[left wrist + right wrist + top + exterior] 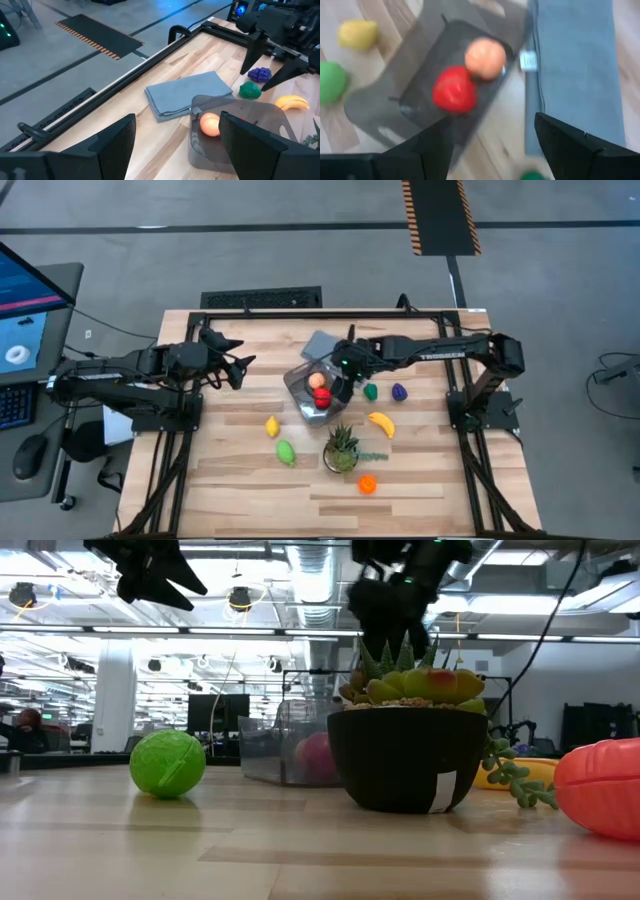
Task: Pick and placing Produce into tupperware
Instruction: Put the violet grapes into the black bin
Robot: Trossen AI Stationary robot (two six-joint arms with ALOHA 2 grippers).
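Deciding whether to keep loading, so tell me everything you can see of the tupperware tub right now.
The tupperware is a small rectangular tub of greyish see-through plastic with rounded corners, open-topped, upright on the wooden table and turned at an angle. Inside lie a peach-orange fruit and a red fruit, touching each other. A blue-grey folded cloth lies flat beside it. The right gripper hovers over its edge, jaws apart, holding nothing.

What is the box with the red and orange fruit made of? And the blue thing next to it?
The box looks like smoky clear plastic: the table grain shows through its walls. The red fruit and orange fruit look like smooth moulded plastic. The blue thing seems to be soft cloth, folded in layers, though it could be something stiffer.
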